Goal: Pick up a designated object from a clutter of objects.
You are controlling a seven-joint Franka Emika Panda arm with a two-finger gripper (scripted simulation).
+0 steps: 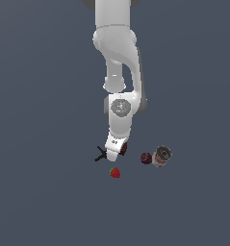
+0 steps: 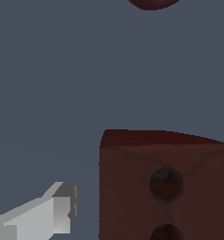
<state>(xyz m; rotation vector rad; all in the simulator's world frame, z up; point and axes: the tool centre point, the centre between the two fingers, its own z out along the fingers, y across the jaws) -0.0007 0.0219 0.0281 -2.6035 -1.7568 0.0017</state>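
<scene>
Wrist view: one gripper finger sits beside the block, a gap between; jaw state can't tell. Exterior view: gripper low over block, left of plum. Approach step; next, straddle and close.

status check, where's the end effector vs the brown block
End effector low at block, one finger beside it, apart. Grip state unclear. Clamp close by.

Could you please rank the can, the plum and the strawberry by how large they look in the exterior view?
1. Can, clearly the largest.
2. Plum and strawberry look about alike, both smaller than the can; I would not rank one over the other.
</scene>
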